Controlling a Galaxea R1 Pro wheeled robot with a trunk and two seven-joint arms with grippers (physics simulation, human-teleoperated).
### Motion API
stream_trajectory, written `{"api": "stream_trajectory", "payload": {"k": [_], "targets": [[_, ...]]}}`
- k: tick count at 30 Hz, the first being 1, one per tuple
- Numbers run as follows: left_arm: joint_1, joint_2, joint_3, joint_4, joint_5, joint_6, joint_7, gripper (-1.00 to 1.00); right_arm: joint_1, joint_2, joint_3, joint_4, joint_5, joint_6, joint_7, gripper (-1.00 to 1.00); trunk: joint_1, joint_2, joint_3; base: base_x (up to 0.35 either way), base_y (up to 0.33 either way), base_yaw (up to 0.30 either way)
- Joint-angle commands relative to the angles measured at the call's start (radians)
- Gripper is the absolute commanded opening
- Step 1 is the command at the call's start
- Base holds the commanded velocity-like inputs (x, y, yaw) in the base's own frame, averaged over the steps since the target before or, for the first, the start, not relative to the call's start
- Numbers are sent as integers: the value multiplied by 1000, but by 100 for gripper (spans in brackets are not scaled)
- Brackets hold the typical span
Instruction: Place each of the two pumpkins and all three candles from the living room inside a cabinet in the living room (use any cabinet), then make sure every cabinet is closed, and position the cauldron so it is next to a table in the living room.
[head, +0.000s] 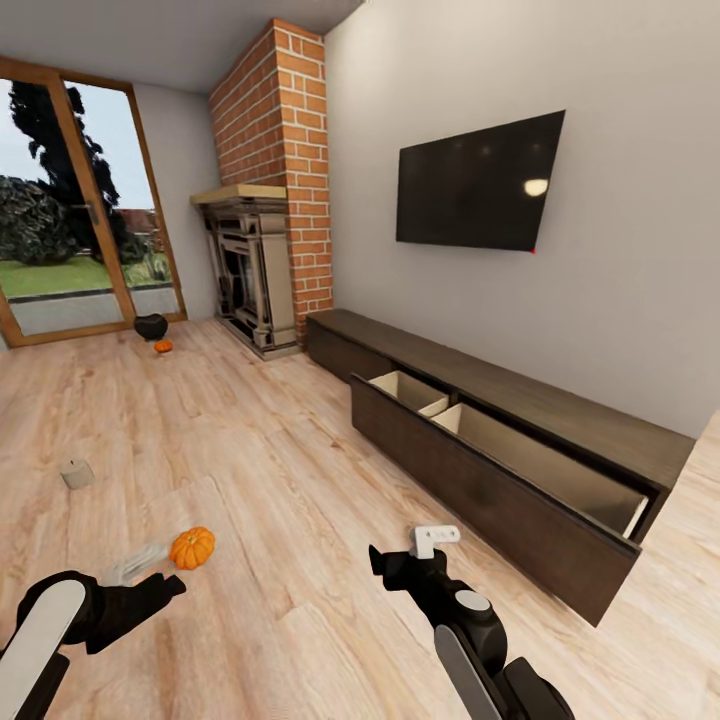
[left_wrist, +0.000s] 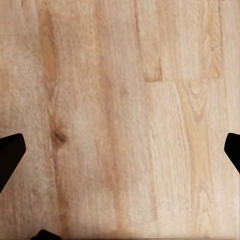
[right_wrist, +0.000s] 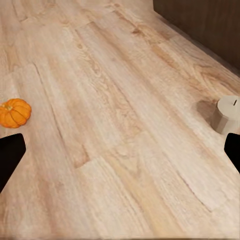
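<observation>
Wooden flooring (head: 250, 440) is filling the frame; right of centre, the cabinet (head: 480, 450) is standing with its drawer open, awaiting items. Far upper left the cauldron (head: 151, 326) is sitting; lower left a pumpkin (head: 192, 547) and candle (head: 76, 473) are lying. Left gripper (left_wrist: 120, 150) and right gripper (right_wrist: 120, 150) are both hanging spread, empty.

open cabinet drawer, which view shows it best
The head view: the cabinet runs along the wall under the TV, its drawer pulled out with the pale inside exposed. The right wrist view catches just a dark brown corner of it; the left wrist view looks at floor planks.
</observation>
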Motion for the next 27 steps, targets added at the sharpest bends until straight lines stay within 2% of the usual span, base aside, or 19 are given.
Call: {"api": "stream_trajectory", "payload": {"k": [1, 10, 16, 20, 24, 27], "targets": [[-1, 0, 0, -1, 10, 3, 10, 100, 0, 0, 1, 0, -10, 2, -10, 100, 0, 0, -1, -69, -111, 140], [-1, 1, 2, -1, 7, 3, 10, 100, -1, 12, -6, 57, -9, 21, -47, 100, 0, 0, 0, 106, -213, 28], [-1, 2, 2, -1, 7, 3, 10, 100, -15, 16, -9, 70, -13, 105, -94, 100, 0, 0, 0, 195, -235, 1], [-1, 2, 2, -1, 7, 3, 10, 100, -26, 17, -9, 75, -14, 119, -100, 100, 0, 0, 0, 254, -60, 0], [-1, 1, 3, -1, 8, 3, 10, 100, -40, 18, -10, 85, -16, 151, -140, 100, 0, 0, 0, 283, 53, 0], [-1, 0, 3, -1, 9, 3, 10, 100, -83, 21, -11, 158, -20, 175, -170, 100, 0, 0, 0, 290, 19, 0]]}}
